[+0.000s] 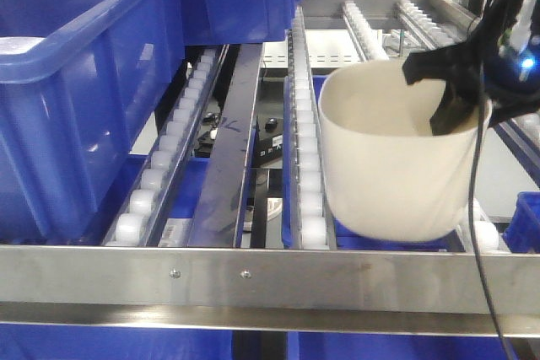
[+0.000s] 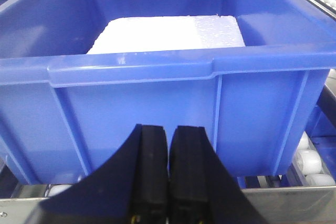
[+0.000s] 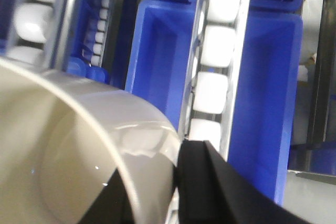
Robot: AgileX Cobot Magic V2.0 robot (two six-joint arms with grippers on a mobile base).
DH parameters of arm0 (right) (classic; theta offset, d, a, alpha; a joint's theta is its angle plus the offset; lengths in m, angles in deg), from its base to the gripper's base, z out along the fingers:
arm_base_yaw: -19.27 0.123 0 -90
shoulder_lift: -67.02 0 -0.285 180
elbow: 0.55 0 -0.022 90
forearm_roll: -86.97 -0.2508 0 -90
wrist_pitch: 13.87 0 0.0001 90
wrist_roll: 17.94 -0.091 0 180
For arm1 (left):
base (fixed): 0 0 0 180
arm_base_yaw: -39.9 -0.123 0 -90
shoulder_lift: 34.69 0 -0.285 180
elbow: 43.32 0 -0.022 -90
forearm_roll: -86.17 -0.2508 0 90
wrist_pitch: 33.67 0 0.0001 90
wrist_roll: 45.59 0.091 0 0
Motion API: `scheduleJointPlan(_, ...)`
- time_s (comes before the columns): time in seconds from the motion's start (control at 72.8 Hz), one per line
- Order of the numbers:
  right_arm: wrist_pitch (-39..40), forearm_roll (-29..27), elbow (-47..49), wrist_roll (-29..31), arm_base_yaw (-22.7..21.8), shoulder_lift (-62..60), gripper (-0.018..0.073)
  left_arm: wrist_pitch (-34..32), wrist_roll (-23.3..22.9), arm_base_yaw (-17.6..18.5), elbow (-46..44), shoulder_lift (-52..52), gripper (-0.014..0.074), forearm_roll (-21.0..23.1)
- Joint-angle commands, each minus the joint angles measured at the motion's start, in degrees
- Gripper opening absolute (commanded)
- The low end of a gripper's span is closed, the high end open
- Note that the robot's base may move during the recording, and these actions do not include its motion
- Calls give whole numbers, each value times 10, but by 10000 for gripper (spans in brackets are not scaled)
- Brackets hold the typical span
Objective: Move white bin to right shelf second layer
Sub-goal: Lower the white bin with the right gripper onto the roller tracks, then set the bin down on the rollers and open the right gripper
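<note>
Nearest, across the front view: a flat steel front bar [image 1: 253, 280] with two small screws, closing off the right shelf second layer [image 1: 253, 208]. Just behind it, sloped tracks of small white rollers [image 1: 305, 174] running away from the camera, with a dark flat rail between two of them. On the right-hand tracks, close behind the bar: the white bin [image 1: 396, 153], upright and a little tilted, apparently empty, its base low against the rollers (whether fully resting on them cannot be told). Clamped on the bin's right rim: the right gripper [image 1: 451, 90], one black finger down inside the wall, the other outside, as seen also in the right wrist view [image 3: 173, 182] over the bin [image 3: 79, 156]. To the left, on the same level: a large blue crate [image 1: 76, 99], with a white foam block [image 2: 168, 32] lying inside it. Facing that crate's [image 2: 168, 114] front wall, apart from it: the left gripper [image 2: 169, 171], pads pressed together, holding nothing. Farther back: more roller tracks and blue crates on the levels below.
</note>
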Motion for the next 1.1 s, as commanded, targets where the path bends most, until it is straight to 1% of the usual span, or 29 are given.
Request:
scheduleJointPlan(0.0, 50, 0, 22, 4, -1, -14, 55, -50, -3, 3, 21, 8, 85, 0)
scheduleJointPlan(0.412, 55, 0, 22, 4, -1, 18, 55, -50, -3, 3, 21, 8, 85, 0)
scheduleJointPlan(0.728, 50, 0, 22, 4, -1, 18, 55, -50, -3, 3, 21, 8, 85, 0)
scheduleJointPlan(1.085, 32, 0, 20, 4, -1, -36, 55, -50, -3, 3, 21, 8, 85, 0)
